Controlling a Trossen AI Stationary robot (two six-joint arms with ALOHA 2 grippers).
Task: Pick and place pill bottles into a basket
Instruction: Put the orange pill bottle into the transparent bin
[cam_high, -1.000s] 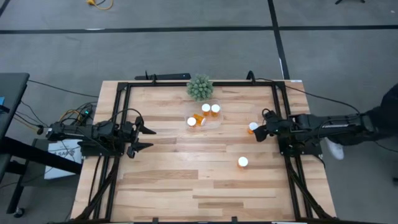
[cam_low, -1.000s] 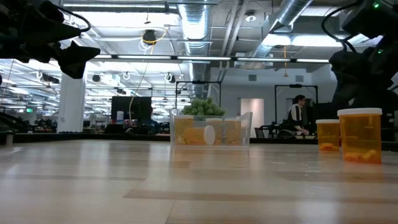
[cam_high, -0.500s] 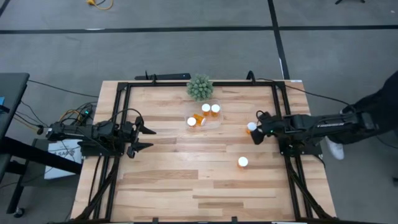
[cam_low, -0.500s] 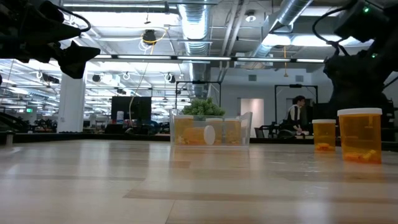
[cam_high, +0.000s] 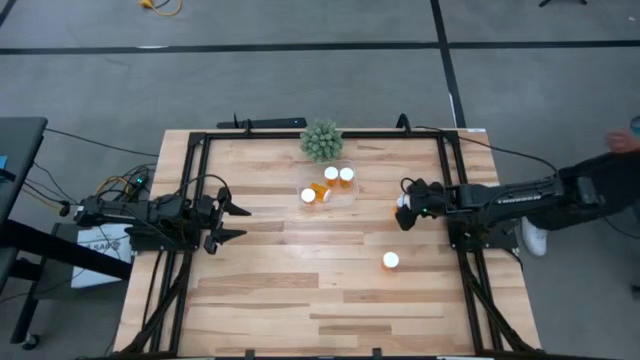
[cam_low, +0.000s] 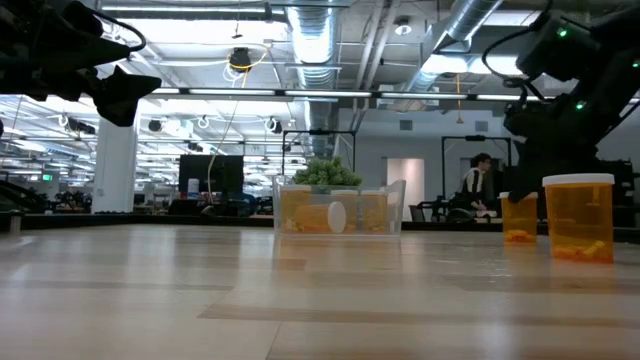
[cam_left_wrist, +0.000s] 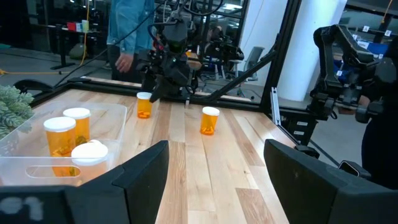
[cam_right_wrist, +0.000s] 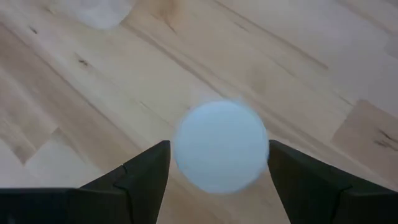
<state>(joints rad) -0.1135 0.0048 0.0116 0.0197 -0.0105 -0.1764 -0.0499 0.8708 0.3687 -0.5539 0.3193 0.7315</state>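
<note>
Left gripper (cam_high: 236, 222) hangs at the nine o'clock edge of the table (cam_high: 270, 300), its two fingers spread wide and gripping nothing, pointed toward the middle. Toward twelve o'clock sits a spiky green plant (cam_high: 321, 140), and just on the near side of it the clear basket (cam_high: 352, 190) holds four pill bottles (cam_high: 331, 174): three upright with white caps showing, one lying on its side. From table height the basket (cam_low: 392, 208) reads as a low transparent box with orange bottles inside and the plant behind it. Over at about three o'clock, the right gripper (cam_high: 403, 210) is spread around an upright bottle (cam_high: 404, 202), a finger standing on either side of its white cap (cam_right_wrist: 221, 147); whether they touch it I cannot tell. One more bottle (cam_high: 391, 260) stands alone toward five o'clock, well apart from the basket.
</note>
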